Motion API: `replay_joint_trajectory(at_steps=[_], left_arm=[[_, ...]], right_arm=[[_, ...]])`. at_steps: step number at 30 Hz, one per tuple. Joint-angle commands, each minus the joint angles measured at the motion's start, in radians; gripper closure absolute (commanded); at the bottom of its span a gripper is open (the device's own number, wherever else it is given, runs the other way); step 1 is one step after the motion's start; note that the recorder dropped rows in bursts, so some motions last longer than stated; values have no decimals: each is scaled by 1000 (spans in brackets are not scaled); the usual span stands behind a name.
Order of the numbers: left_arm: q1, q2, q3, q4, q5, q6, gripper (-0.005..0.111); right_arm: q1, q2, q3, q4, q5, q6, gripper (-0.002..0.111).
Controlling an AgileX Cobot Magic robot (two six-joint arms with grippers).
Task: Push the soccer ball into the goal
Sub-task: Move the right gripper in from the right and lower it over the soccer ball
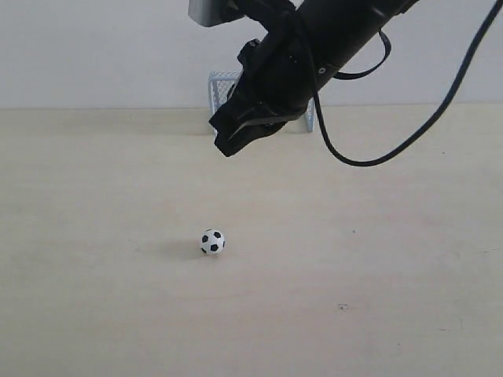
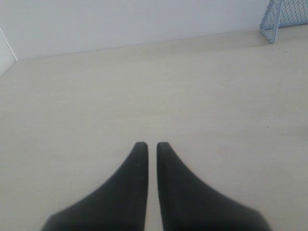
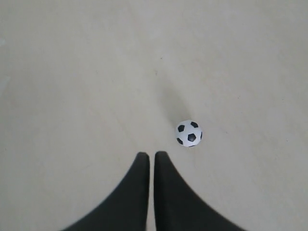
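Nothing pushed yet: ball [image 1: 212, 242] sat well short of goal [image 1: 222, 88], seemingly empty behind arm [image 1: 330, 39]. Right gripper [image 3: 152, 155] hovered near ball, fingers [image 3: 132, 197] pressed together.
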Motion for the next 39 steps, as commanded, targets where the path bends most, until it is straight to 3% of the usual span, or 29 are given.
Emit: replay_joint_trajectory(at_steps=[1, 20, 39], left_arm=[[-8, 5, -4, 0, -3, -9, 100], [-8, 5, -4, 0, -3, -9, 100], [-8, 5, -4, 0, -3, -9, 100]], right_arm=[[2, 47, -65, -6, 59, 13, 108], [140, 260, -358, -208, 192, 92, 108], [140, 360, -359, -230, 211, 117, 108]])
